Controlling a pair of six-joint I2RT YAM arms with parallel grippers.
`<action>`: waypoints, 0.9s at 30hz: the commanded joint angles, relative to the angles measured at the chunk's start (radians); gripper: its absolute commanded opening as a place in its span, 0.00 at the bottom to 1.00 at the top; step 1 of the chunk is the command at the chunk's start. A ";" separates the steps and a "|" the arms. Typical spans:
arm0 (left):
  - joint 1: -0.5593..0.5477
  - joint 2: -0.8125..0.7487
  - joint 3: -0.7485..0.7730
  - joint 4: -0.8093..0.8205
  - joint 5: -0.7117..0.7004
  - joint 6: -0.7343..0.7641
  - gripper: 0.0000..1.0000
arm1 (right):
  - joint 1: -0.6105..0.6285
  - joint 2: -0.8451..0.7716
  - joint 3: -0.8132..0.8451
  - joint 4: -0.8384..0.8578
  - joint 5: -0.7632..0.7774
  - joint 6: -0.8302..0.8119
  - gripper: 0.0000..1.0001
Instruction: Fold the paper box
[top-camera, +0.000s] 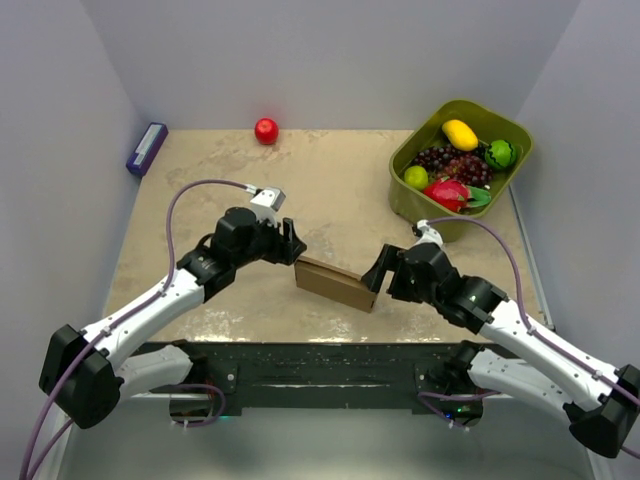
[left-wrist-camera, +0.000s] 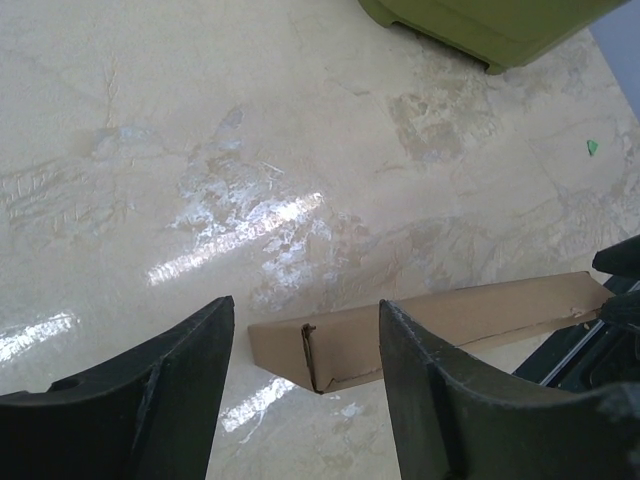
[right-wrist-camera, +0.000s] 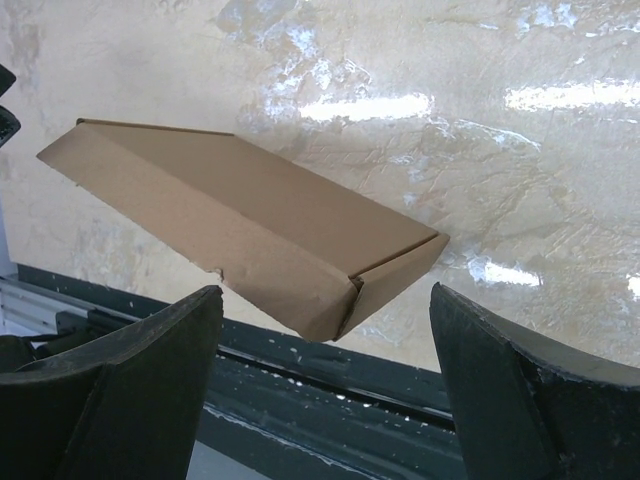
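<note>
Left hand (top-camera: 293, 248) and right hand (top-camera: 376, 272) both open, empty, flanking the box (top-camera: 335, 283) on the counter (top-camera: 200, 180); I'd pin one end before pressing any flap.

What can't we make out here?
- Top view: both ends of the paper box covered by the left gripper and right gripper; contact unclear.
- Left wrist: box's far end hidden behind the right gripper.
- Right wrist: box underside and inside hidden by its own panels.
- Top view: blue object too small to identify.
</note>
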 joint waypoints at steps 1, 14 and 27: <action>0.014 0.006 -0.013 0.057 0.028 -0.014 0.64 | -0.009 -0.009 -0.020 0.049 0.017 0.020 0.88; 0.017 0.008 -0.036 0.061 0.034 -0.025 0.61 | -0.010 -0.006 -0.069 0.071 0.011 0.036 0.86; 0.017 0.012 -0.085 0.080 0.037 -0.043 0.59 | -0.012 -0.023 -0.106 0.065 -0.003 0.048 0.76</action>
